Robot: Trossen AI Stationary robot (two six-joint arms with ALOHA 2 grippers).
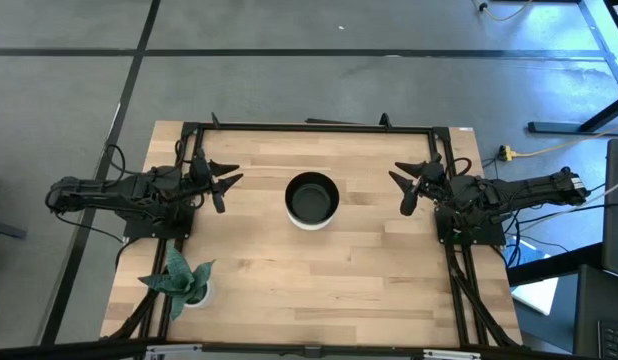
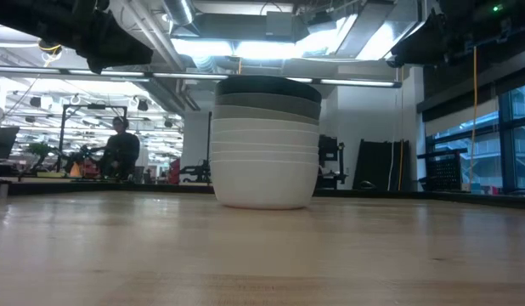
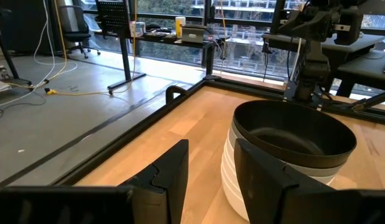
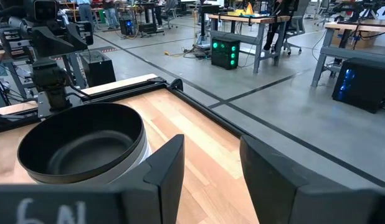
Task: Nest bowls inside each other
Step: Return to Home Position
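The bowls stand nested in one stack (image 1: 312, 200) at the table's middle, its base on the wood. In the low view the stack (image 2: 265, 143) shows white bowls below, grey ones above and the black bowl on top. The black bowl's hollow faces up in the left wrist view (image 3: 295, 134) and the right wrist view (image 4: 80, 143). My left gripper (image 1: 226, 185) hovers open to the stack's left. My right gripper (image 1: 401, 188) hovers open to its right. Neither touches the stack.
A small green potted plant (image 1: 179, 280) stands near the table's near left corner. A black frame (image 1: 309, 127) runs along the table's edges. Bare wood lies in front of and behind the stack. A person (image 2: 120, 149) sits in the room beyond the table.
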